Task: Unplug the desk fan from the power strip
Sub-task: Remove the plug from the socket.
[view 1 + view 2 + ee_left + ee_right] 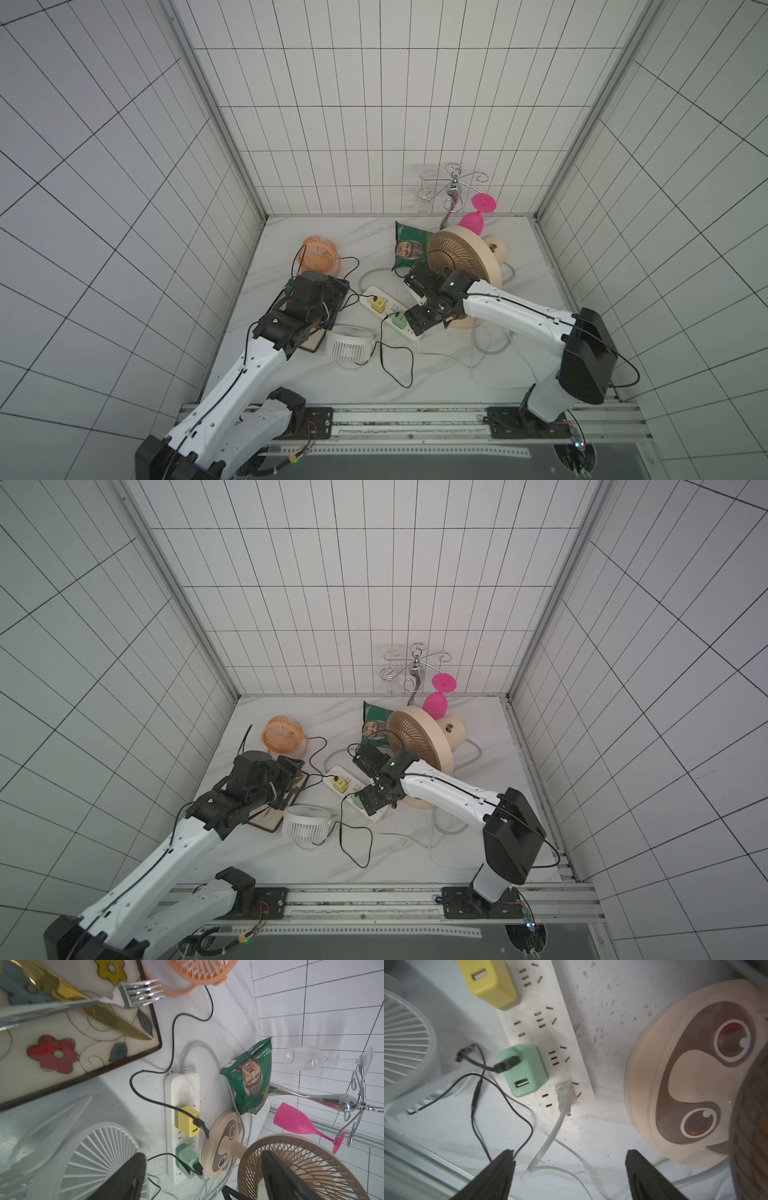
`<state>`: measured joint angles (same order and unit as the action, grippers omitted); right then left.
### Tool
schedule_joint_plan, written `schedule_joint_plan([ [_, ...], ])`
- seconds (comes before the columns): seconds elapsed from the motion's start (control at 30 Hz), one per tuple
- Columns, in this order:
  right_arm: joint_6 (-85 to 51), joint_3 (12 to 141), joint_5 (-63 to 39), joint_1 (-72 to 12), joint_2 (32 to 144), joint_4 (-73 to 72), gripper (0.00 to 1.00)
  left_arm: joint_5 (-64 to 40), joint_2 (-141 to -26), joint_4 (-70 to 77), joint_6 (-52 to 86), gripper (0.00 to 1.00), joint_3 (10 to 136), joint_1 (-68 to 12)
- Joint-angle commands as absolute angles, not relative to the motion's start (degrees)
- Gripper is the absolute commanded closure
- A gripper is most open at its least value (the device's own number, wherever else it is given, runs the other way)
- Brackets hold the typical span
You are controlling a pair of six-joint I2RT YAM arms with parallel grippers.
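**Power strip.** The power strip (390, 309) (185, 1088) lies flat near the middle of the tabletop (357, 392). It is set slantwise, with the grey-cord end toward the far edge and the other end toward the near right corner. In both top views the right arm covers that nearer end.

**Sockets.**
- A yellow charger (490, 982) sits nearer the cord end.
- A green charger (525, 1070) sits further along. A black cable runs from it to the side of the white fan (348, 341).
- A white plug (565, 1093) is seated in the last socket at the strip's end. Its pale cord trails away across the tabletop, and where that cord leads cannot be told.

**Right tool.** The right tool (571, 1169) has its jaws wide apart and grips nothing. It hangs just off the strip's end, in line with the white plug and clear of it. The pale cord lies on the tabletop below the gap.

**Left tool.** The left tool (201, 1180) also has its jaws wide and is empty. It hangs apart from the strip, on the strip's left side.

**Surroundings.**
- A beige fan (457, 257) stands upright just right of the strip. Its round base (691, 1076) is near the strip's end and not touching it.
- The white fan stands beside the strip's near-left side.
- An orange fan (318, 254) stands toward the far left.
- A flowered tray (22, 1076) under the left arm carries a fork (143, 993) and a gold knife (112, 1022).
- A green snack bag (409, 247), a pink goblet (473, 220) and a chrome rack (453, 189) stand along the far edge behind the beige fan.
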<state>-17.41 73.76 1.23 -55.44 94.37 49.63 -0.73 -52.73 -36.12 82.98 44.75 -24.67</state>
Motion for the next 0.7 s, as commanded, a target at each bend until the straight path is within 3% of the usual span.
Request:
schedule_joint_plan([
  [0.0, -18.3, 72.1, -0.9, -54.3, 95.8, 47.0, 0.21, -1.4, -52.6, -33.7, 90.9, 0.12, 43.8, -26.8],
  [0.23, -17.0, 71.7, -2.7, -54.1, 98.9, 42.9, 0.29, 0.2, -52.6, -34.7, 98.7, 0.17, 42.8, -30.4],
  [0.67, -14.2, 72.9, -2.1, -54.0, 100.8, 42.2, 0.6, 3.2, -56.2, -34.0, 109.9, 0.24, 43.0, -40.6],
])
